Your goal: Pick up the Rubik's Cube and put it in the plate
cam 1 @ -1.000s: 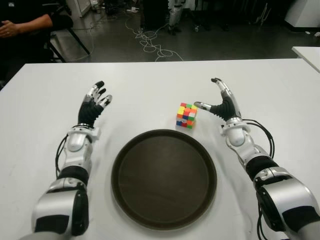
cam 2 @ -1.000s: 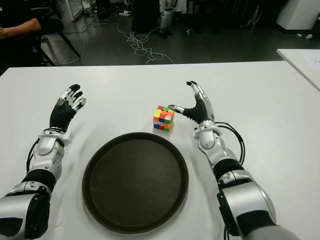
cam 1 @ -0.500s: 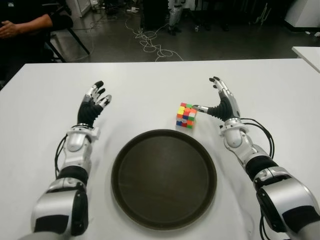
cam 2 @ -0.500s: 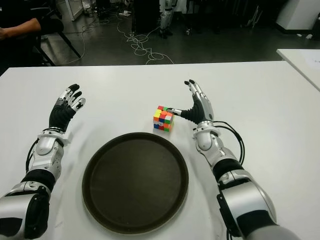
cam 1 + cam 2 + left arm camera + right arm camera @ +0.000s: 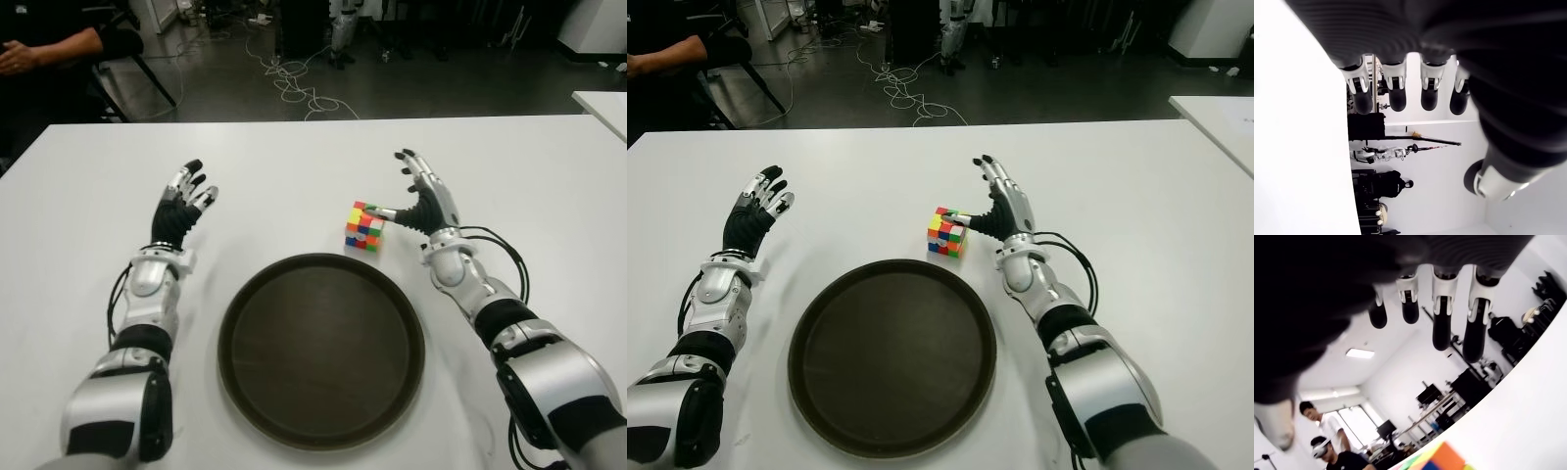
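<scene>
Fingers [image 5: 415, 171] of the right hand [image 5: 423, 196] are starting to close, thumb touching the cube [image 5: 364, 225] lying just to its left; left hand [image 5: 181, 208] open, farther away.

White tabletop [image 5: 294, 157] fills the foreground, w/ a dark grey floor [image 5: 411, 93] behind it. White cables [image 5: 294, 83] snake across that floor. Far left, a person's arm [image 5: 49, 49] in a dark sleeve, next to a black chair frame [image 5: 147, 73]. Far right, corner of a 2nd white table [image 5: 602, 103]. Right wrist view: white walls, a ceiling light [image 5: 1360, 353], two people [image 5: 1322, 435] by a window.
</scene>
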